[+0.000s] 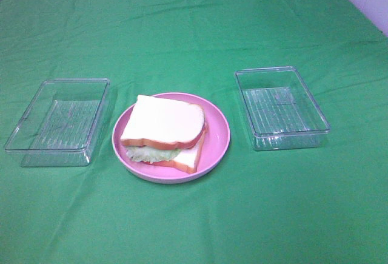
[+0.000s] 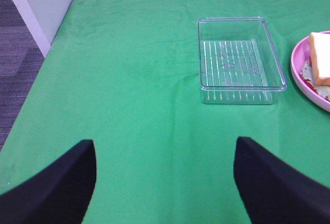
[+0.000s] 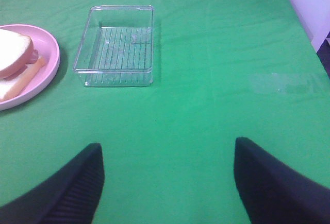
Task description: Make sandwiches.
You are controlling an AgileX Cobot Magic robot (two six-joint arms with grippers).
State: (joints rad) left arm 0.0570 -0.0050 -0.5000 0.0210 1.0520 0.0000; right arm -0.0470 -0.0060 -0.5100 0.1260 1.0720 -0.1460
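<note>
Left gripper (image 2: 164, 183) and right gripper (image 3: 167, 183): jaws spread wide, nothing between them, both above bare green cloth (image 1: 194, 227) at the near side of the table. Neither arm shows in the exterior high view.

Sandwich (image 1: 165, 132): stacked on the pink plate (image 1: 218, 145) at table centre, top slice skewed on the one below, lettuce showing at the near left edge. 2 clear trays flank the plate, left tray (image 1: 57, 121) and right tray (image 1: 282, 107), both look empty, both apart from the plate.

Risks, as judged:
- the top slice sits off-square, so a nudge or a one-sided grip could slide it off, or drag the lettuce out with it
- the plate is loose on cloth and could skate towards a tray if pushed
- the tray walls are thin and transparent, easy to clip on a reach across

Views: only the right wrist view shows a pink-red and orange filling edge under the top slice; the exterior high view alone shows the whole stack and both trays together; the left wrist view alone catches the table edge and the floor beyond it
</note>
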